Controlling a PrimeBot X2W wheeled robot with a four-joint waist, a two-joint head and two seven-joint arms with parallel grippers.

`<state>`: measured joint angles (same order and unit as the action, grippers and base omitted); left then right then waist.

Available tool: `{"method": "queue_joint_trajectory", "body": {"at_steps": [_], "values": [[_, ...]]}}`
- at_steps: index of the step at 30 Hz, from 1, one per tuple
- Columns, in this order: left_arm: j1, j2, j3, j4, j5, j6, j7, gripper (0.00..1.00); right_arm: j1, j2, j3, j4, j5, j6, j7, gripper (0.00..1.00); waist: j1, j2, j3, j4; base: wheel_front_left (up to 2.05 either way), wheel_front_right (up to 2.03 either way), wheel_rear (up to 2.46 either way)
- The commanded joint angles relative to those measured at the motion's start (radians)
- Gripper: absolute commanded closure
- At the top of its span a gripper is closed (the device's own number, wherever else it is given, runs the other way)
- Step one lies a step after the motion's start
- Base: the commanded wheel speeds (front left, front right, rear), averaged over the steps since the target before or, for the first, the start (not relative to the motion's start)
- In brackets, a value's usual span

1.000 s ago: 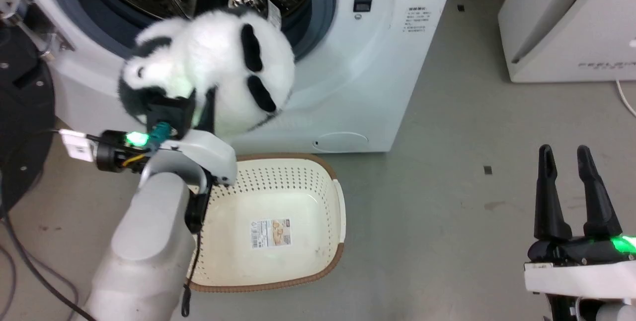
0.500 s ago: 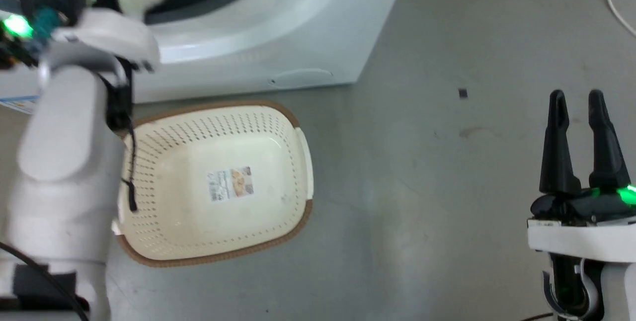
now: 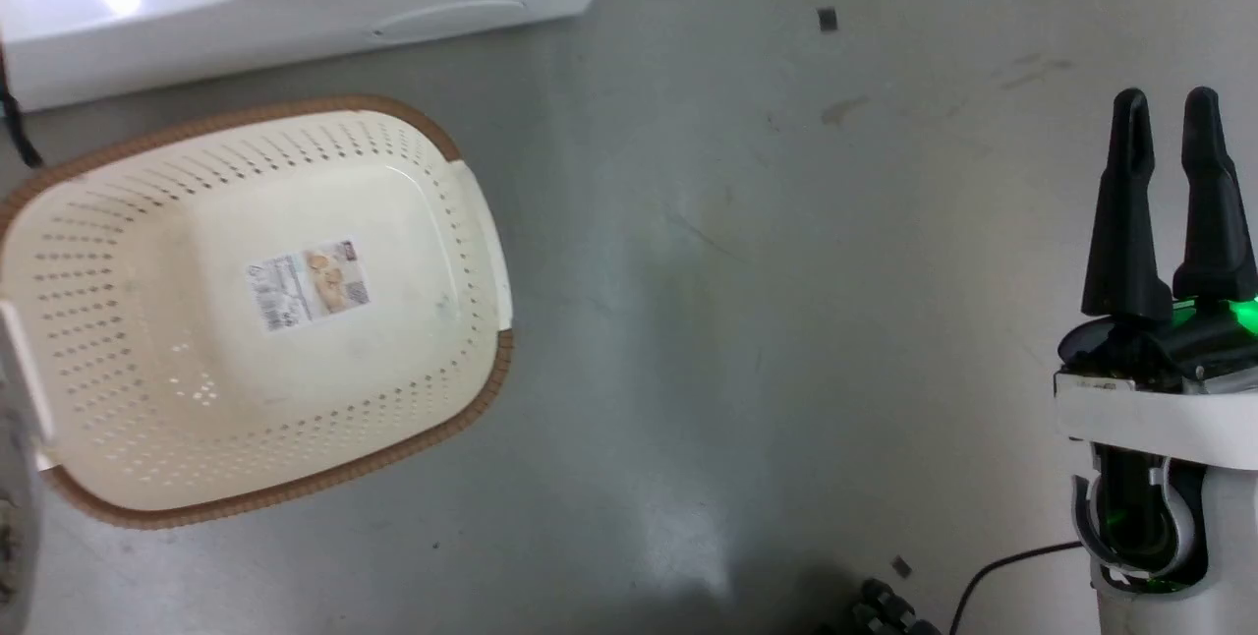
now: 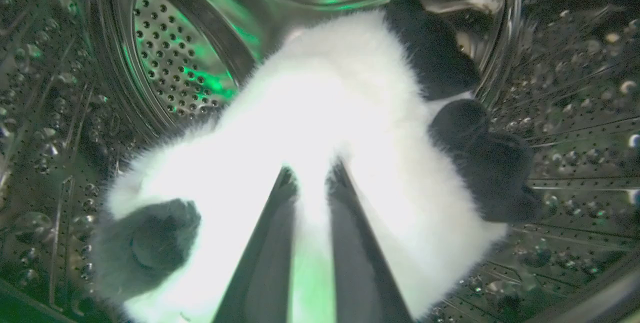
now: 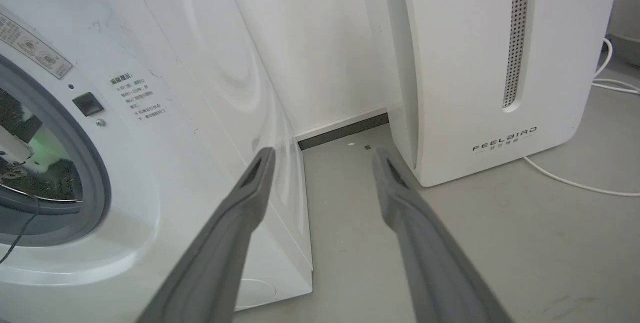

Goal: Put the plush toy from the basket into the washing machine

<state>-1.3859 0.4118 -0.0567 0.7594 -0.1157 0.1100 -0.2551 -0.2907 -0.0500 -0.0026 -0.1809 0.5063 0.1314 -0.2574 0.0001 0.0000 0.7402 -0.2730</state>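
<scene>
Left wrist view, fingers [image 4: 350, 243] pinching plush toy [image 4: 310, 113] in drum [image 4: 170, 63], head view, basket [image 3: 98, 252]

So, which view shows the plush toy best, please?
Left wrist view: the plush toy is close, inside the drum, pinched by the left gripper. Head view gives the basket; right wrist, the washing machine.

A: Where is the plush toy [image 4: 320, 113]?
B: In the drum [image 4: 170, 63] of the washing machine [image 5: 210, 88].
A: And the basket [image 3: 128, 222]?
B: On the floor [image 3: 786, 320] just before the machine, left of the right gripper [image 3: 1166, 104], well apart. The FEELBIRD appliance [image 5: 465, 63] stands near the machine's right.
</scene>
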Motion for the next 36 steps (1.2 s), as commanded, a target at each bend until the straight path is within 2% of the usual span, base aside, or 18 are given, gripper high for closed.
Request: {"method": "queue_joint_trajectory", "body": {"at_steps": [1, 6, 7, 8, 16, 22, 29, 36], "values": [[-0.035, 0.013, 0.002, 0.013, 0.005, -0.002, -0.007, 1.00, -0.018, 0.000, 0.006, -0.006, 0.008, -0.001, -0.004, 0.00, -0.0001, 0.0000, 0.044, -0.041, 0.00, 0.00, 0.00], [-0.099, 0.039, 0.008, 0.041, 0.014, 0.002, -0.007, 1.00, -0.024, 0.000, 0.019, -0.007, 0.015, -0.001, -0.004, 0.00, -0.0001, 0.0000, 0.064, -0.058, 0.00, 0.00, 0.00], [-0.106, 0.041, 0.011, 0.052, 0.013, 0.005, -0.007, 0.90, -0.025, 0.000, 0.018, -0.006, 0.015, -0.001, -0.004, 0.00, -0.0001, 0.0000, 0.066, -0.058, 0.00, 0.00, 0.00], [-0.112, 0.039, 0.014, 0.072, 0.009, 0.004, -0.007, 0.00, -0.025, 0.000, 0.018, -0.006, 0.015, -0.001, -0.004, 0.00, -0.0001, 0.0000, 0.067, -0.059, 0.00, 0.00, 0.00], [-0.087, 0.043, -0.001, 0.134, 0.025, 0.012, -0.007, 0.00, -0.018, 0.000, 0.011, 0.004, 0.002, -0.001, -0.004, 0.00, -0.0001, 0.0000, 0.028, -0.042, 0.00, 0.00, 0.00], [0.035, -0.002, -0.007, 0.120, 0.013, -0.005, -0.007, 0.00, 0.007, 0.000, 0.014, 0.017, -0.034, -0.001, -0.004, 0.00, -0.0001, 0.0000, -0.059, 0.001, 0.00, 0.00, 0.00], [0.248, -0.060, 0.016, 0.025, -0.002, 0.012, -0.007, 0.00, 0.048, 0.000, 0.012, 0.033, -0.087, -0.001, -0.004, 0.00, -0.0001, 0.0000, -0.178, 0.064, 0.00, 0.00, 0.00], [0.480, -0.132, 0.016, -0.145, 0.015, 0.016, -0.007, 0.00, 0.103, 0.000, -0.017, 0.047, -0.125, -0.001, -0.004, 0.00, -0.0001, 0.0000, -0.309, 0.132, 0.00, 0.00, 0.00]]}}
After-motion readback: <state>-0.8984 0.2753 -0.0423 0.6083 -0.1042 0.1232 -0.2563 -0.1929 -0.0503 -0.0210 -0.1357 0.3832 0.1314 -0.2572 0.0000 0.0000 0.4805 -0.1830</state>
